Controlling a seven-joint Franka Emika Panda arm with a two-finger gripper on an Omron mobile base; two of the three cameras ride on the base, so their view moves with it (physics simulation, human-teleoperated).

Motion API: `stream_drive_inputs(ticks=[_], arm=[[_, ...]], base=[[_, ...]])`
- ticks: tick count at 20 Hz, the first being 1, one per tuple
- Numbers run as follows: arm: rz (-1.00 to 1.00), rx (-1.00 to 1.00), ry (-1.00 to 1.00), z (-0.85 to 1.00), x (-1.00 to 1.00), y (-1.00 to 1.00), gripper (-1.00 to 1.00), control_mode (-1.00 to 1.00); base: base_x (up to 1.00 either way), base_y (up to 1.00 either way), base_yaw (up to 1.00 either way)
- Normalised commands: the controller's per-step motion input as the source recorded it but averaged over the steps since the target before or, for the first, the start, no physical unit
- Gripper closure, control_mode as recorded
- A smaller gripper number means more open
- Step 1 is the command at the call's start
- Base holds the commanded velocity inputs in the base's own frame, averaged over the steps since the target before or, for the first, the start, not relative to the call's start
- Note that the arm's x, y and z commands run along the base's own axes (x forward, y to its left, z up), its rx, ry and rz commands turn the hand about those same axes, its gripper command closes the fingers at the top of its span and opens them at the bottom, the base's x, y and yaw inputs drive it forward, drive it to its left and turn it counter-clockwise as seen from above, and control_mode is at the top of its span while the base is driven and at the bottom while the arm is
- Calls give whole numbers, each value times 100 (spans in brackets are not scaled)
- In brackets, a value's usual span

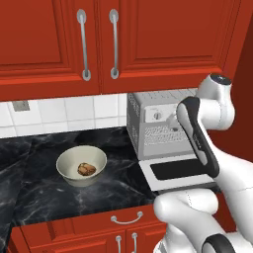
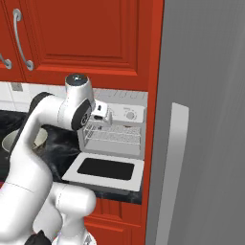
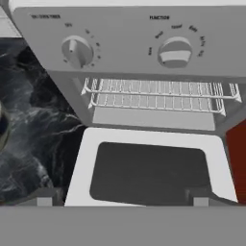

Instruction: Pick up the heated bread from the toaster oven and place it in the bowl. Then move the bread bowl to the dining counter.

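The silver toaster oven (image 1: 154, 123) (image 2: 125, 115) (image 3: 144, 48) stands on the black marble counter with its door (image 1: 178, 173) (image 2: 105, 170) (image 3: 149, 168) dropped flat. Its wire rack (image 3: 153, 96) looks bare. The heated bread is out of view. Left of the oven, the cream-white bowl (image 1: 81, 158) holds a brown lumpy bread piece (image 1: 86, 169). My gripper (image 2: 106, 117) (image 3: 124, 199) hovers just in front of the oven's mouth, above the door, open with nothing between its fingertips (image 3: 45, 197). The dining counter is out of view.
Red upper cabinets with silver handles (image 1: 84, 44) hang over the counter, and red drawers (image 1: 126, 217) sit below its front edge. A tall grey fridge (image 2: 206, 143) closes off the right side beside a red panel. White tiles (image 1: 64, 111) back the counter.
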Motion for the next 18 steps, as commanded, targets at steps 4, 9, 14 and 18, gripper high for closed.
stream_drive_inputs(ticks=[4, 9, 14, 18], arm=[[1, 16, -22, -36, 0, -61, -100, -100], [0, 18, -15, -47, 0, -23, -100, -100], [3, 13, -20, -21, 0, 0, -100, -100], [5, 0, -23, -8, 0, 0, -100, -100]], base=[[0, 0, 0], [0, 0, 0], [0, 0, 0], [0, 0, 0]])
